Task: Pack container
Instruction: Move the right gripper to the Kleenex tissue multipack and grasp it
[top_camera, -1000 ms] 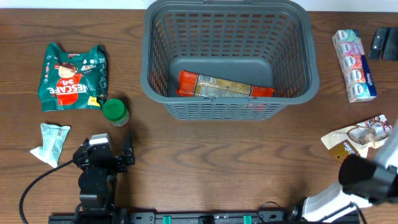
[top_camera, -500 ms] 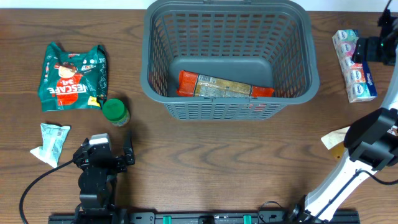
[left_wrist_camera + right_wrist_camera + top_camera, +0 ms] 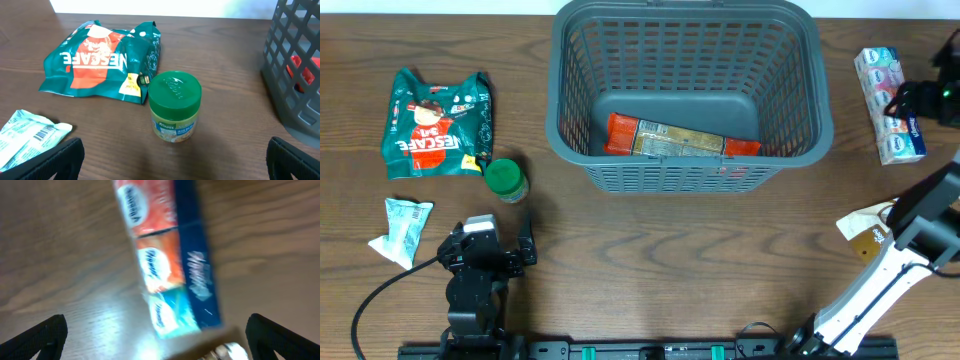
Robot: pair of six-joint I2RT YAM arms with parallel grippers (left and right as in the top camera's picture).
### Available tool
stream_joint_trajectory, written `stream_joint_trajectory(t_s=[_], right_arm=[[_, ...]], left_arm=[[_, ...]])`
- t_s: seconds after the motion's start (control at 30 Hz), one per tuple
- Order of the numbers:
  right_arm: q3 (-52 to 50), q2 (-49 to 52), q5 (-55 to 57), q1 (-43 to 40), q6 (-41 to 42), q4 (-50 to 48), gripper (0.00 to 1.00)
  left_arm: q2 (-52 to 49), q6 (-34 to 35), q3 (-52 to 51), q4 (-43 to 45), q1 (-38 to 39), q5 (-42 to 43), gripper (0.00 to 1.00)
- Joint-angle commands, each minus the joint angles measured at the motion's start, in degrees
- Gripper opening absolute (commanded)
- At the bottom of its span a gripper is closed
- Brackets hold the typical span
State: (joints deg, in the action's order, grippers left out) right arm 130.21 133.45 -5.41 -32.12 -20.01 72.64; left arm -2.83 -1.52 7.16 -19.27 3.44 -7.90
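The right gripper [image 3: 920, 100] had slid along the tissue pack [image 3: 890, 105], jaws spread wide, holding nothing; the left gripper [image 3: 525, 250] likewise spread, empty; the container [image 3: 790, 60] sat far-centre on the table [image 3: 670, 260]

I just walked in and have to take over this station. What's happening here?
Two robot arms are packing the grey basket, which so far holds one red-orange packet. The right gripper is open above the multicoloured tissue pack right of the basket, not gripping it yet. The left gripper sits open near the front edge, facing a green-lidded jar. The jar, a green Nescafe bag, a small pale packet and a beige packet lie on the table outside the basket.
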Motion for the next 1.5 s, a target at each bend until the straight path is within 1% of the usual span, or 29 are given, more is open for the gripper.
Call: stream_joint_trajectory(t_s=[0.0, 0.1, 0.3, 0.73, 1.0, 1.23, 1.37, 1.4, 1.47], right_arm=[[-0.26, 3.98, -4.72, 0.28, -4.15, 0.28, 0.99], [-0.26, 5.22, -3.50, 0.44, -4.33, -0.35, 0.99], [-0.26, 5.40, 2.62, 1.14, -4.31, -2.89, 0.99], [-0.59, 5.42, 2.64, 1.75, -4.94, -6.14, 0.99], [-5.55, 5.42, 7.39, 1.60, -4.98, -9.81, 0.99], [-11.43, 5.42, 6.91, 1.33, -4.87, -14.75, 0.99], [-16.50, 5.42, 6.88, 1.33, -3.10, -18.40, 0.99], [-18.10, 5.42, 6.88, 1.33, -2.64, -19.45, 0.99], [-20.59, 5.42, 6.91, 1.33, -1.62, -20.96, 0.87]], left_arm=[[0.37, -0.17, -1.18, -0.33, 0.13, -0.22, 0.98], [0.37, -0.17, -1.18, -0.33, 0.13, -0.22, 0.98], [0.37, -0.17, -1.18, -0.33, 0.13, -0.22, 0.98], [0.37, -0.17, -1.18, -0.33, 0.13, -0.22, 0.98], [0.37, -0.17, -1.18, -0.33, 0.13, -0.22, 0.98], [0.37, -0.20, -1.18, -0.33, 0.13, -0.22, 0.99], [0.37, -0.17, -1.18, -0.33, 0.13, -0.22, 0.98], [0.37, -0.17, -1.18, -0.33, 0.13, -0.22, 0.98], [0.37, -0.17, -1.18, -0.35, 0.13, -0.22, 0.98]])
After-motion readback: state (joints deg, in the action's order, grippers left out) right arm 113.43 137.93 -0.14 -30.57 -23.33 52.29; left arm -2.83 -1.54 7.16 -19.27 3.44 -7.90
